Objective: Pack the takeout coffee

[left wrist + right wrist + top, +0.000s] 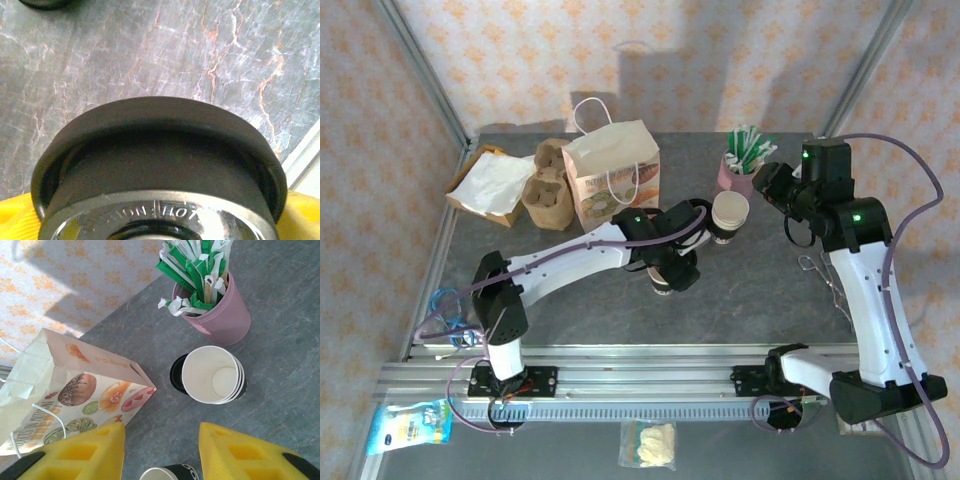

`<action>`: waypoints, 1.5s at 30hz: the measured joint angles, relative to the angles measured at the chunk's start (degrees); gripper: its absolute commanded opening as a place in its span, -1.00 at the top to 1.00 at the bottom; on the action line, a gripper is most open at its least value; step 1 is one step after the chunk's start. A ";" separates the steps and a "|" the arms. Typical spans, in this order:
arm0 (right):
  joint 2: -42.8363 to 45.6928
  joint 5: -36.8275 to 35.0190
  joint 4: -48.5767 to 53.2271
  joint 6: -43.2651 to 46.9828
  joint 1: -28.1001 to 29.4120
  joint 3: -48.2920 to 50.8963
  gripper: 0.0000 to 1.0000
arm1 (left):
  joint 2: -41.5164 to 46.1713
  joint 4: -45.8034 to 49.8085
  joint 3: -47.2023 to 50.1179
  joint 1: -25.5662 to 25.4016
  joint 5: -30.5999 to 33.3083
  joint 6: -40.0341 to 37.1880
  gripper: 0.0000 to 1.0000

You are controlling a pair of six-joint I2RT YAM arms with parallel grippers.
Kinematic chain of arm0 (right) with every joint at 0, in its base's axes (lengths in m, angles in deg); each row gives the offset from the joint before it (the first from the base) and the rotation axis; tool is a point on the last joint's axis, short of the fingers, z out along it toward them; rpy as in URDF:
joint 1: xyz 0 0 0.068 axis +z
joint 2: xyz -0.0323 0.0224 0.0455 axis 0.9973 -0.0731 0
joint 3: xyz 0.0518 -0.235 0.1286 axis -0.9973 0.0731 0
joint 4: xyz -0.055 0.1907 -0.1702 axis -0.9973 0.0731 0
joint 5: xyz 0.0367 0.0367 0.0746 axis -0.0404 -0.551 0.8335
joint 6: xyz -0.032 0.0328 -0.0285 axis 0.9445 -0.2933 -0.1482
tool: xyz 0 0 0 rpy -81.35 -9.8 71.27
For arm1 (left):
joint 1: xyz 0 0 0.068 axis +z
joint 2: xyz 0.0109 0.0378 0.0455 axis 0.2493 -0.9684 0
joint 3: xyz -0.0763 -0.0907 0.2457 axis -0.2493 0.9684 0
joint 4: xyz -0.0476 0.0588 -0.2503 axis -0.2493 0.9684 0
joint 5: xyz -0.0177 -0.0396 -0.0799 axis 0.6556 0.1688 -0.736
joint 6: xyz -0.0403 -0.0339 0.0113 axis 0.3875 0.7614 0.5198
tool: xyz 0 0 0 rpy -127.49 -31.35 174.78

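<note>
A round black lid (160, 150) embossed "HOT" looms large in the left wrist view. My left gripper (160, 220) is shut on it, with yellow fingers (15, 220) at its sides. From above, the left gripper (670, 268) hovers over a small dark-banded paper cup (665, 288) at mid-table. The lid hides whether it is seated on that cup. In the right wrist view this cup (167, 474) shows an open white rim at the bottom edge. My right gripper (160, 440) is open with nothing between its fingers, high above the stack of cups.
A lidless stack of white cups (212, 374) stands beside loose black lids (175, 372). Behind is a pink cup of stirrers (220, 315). A printed paper bag (612, 175), a cardboard cup carrier (547, 190) and a napkin box (488, 185) line the back left.
</note>
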 measured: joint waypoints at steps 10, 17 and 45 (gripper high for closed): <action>1.16 0.04 -1.40 0.46 0.00 2.56 0.14 | -4.96 7.02 -4.20 0.00 3.39 2.03 -0.73; 1.46 0.22 -2.25 0.83 -0.35 3.26 0.14 | -5.33 9.31 -4.28 0.00 5.20 2.60 -0.77; 1.86 0.24 -2.97 1.31 -0.66 3.34 0.13 | -5.51 9.16 -3.63 0.11 5.92 2.51 -0.96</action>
